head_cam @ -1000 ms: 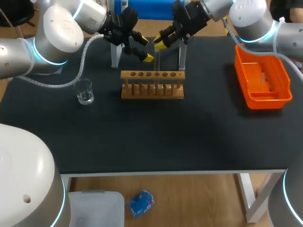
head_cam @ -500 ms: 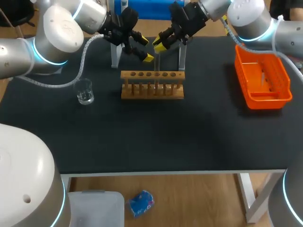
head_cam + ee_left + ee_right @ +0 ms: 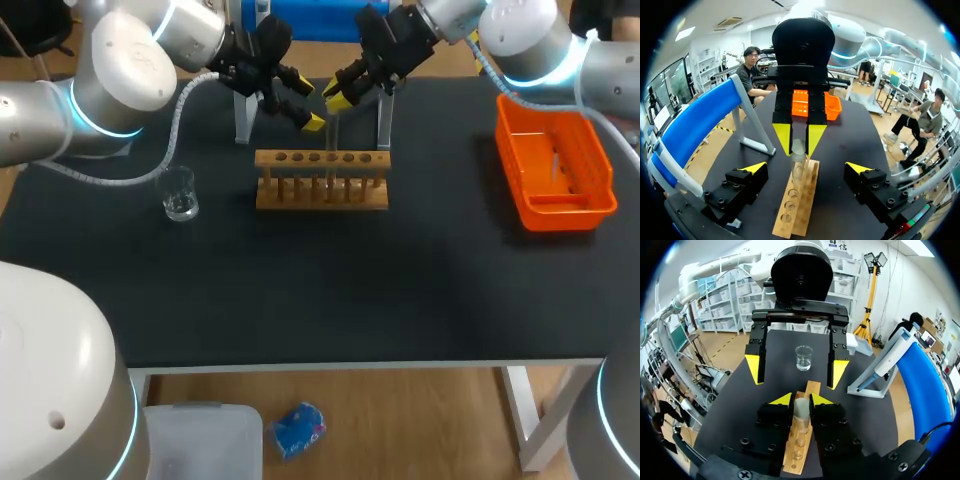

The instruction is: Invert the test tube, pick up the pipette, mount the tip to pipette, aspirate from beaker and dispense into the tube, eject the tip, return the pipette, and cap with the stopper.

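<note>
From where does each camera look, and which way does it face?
Head view: above and behind the robot, looking down on the black table; left arm and right arm show.
Left wrist view: on the left arm, facing the right end effector; its own open left end effector shows.
Right wrist view: on the right arm, facing the left end effector; its own holds the clear glass test tube.
Both wrist views share the tube and light wooden rack.

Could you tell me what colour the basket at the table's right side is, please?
The basket is orange, clearest in the head view.
</note>
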You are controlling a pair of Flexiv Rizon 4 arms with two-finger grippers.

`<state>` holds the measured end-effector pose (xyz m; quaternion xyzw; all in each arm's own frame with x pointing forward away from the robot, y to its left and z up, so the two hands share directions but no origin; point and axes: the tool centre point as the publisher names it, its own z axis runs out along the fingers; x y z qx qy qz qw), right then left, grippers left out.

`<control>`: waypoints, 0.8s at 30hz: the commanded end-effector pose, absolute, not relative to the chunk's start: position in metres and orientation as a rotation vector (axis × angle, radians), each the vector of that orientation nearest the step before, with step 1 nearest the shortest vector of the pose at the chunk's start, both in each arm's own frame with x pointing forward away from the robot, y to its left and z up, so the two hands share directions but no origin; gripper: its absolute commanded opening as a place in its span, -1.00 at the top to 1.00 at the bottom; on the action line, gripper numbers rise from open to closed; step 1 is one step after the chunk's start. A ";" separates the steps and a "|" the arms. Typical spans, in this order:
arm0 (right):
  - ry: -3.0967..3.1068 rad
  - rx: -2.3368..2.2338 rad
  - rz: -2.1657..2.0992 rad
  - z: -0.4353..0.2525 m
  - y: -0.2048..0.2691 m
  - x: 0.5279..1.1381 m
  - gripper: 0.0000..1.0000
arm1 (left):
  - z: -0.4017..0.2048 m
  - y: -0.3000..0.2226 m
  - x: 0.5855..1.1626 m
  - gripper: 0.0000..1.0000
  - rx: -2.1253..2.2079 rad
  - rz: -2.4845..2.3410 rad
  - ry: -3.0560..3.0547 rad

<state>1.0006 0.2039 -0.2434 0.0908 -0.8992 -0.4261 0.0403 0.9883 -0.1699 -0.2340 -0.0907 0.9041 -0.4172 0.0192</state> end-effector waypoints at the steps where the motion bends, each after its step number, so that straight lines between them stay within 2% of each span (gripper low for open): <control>1: -2.760 0.274 -1.294 -0.265 0.203 1.000 1.00 | -0.234 -0.170 0.988 -1.00 -0.284 -1.292 2.809; 5: -2.767 0.269 -1.298 -0.264 0.202 1.000 1.00 | -0.234 -0.170 0.988 -1.00 -0.284 -1.292 2.809; 6: -2.768 0.266 -1.301 -0.263 0.201 1.000 0.91 | -0.234 -0.170 0.988 -1.00 -0.284 -1.292 2.809; 7: -2.768 0.265 -1.303 -0.262 0.200 1.000 0.30 | -0.234 -0.170 0.988 -1.00 -0.284 -1.292 2.809; 8: -2.769 0.264 -1.304 -0.261 0.200 0.999 -0.92 | -0.234 -0.170 0.988 -1.00 -0.284 -1.292 2.809; 9: -2.769 0.264 -1.307 -0.260 0.199 0.999 -1.00 | -0.234 -0.170 0.988 -1.00 -0.284 -1.292 2.809; 24: -2.768 0.251 -1.396 -0.241 0.191 0.984 -1.00 | -0.234 -0.170 0.988 -1.00 -0.284 -1.292 2.809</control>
